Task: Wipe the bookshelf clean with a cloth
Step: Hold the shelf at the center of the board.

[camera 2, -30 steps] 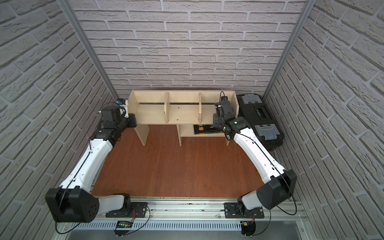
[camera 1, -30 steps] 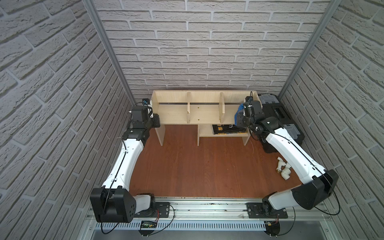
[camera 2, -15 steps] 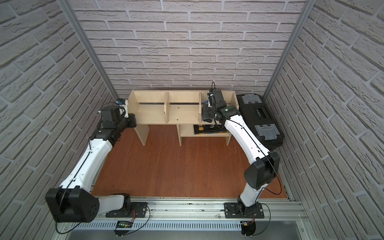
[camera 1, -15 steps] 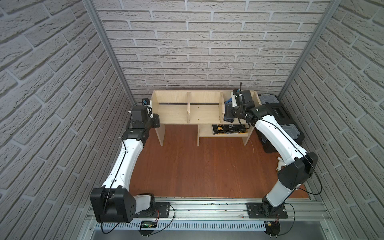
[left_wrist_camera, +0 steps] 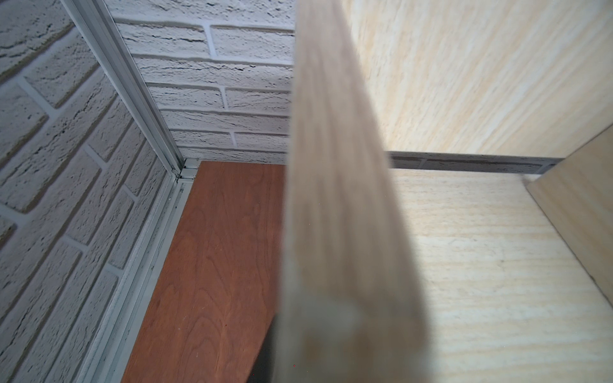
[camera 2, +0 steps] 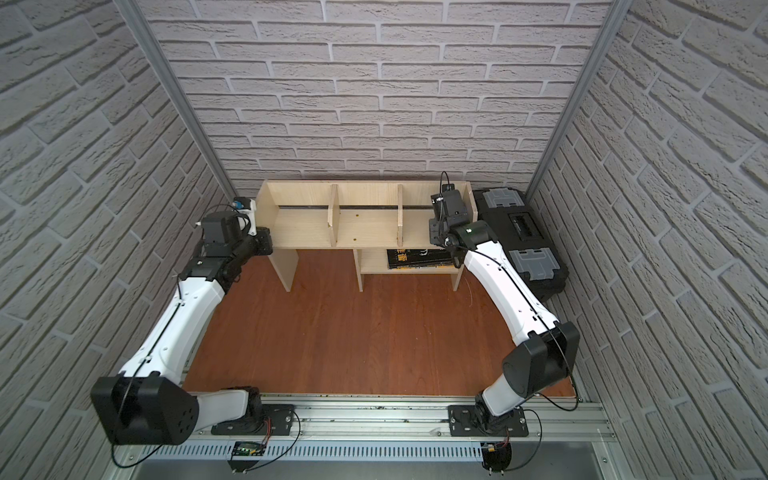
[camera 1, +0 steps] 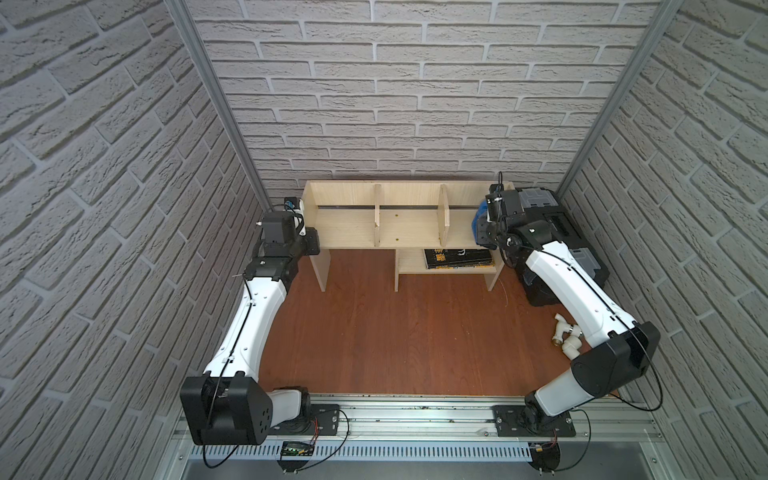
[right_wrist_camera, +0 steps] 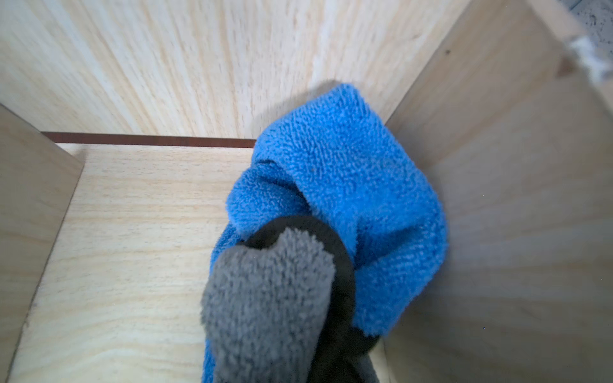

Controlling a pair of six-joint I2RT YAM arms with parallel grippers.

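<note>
The pale wooden bookshelf [camera 1: 345, 232] [camera 2: 307, 228] stands against the back wall. My right gripper [camera 1: 484, 226] reaches down into its right-hand compartment and is shut on the cloth [camera 1: 481, 209]. In the right wrist view the cloth [right_wrist_camera: 348, 185] bunches blue and grey against the compartment's floor and right wall, hiding the fingers. My left gripper [camera 1: 309, 243] [camera 2: 264, 241] is shut on the front edge of the bookshelf's left end panel [left_wrist_camera: 335, 199], which runs blurred up the left wrist view.
A black toolbox [camera 1: 557, 224] [camera 2: 523, 232] sits right of the shelf. White pipe fittings [camera 1: 565, 336] lie by the right arm. A black book [camera 1: 457, 257] lies on the lower shelf. Brick walls close in on three sides.
The right gripper swept the cloth left toward the divider half a second ago and has come back to the compartment's right end. The left arm has not moved.
</note>
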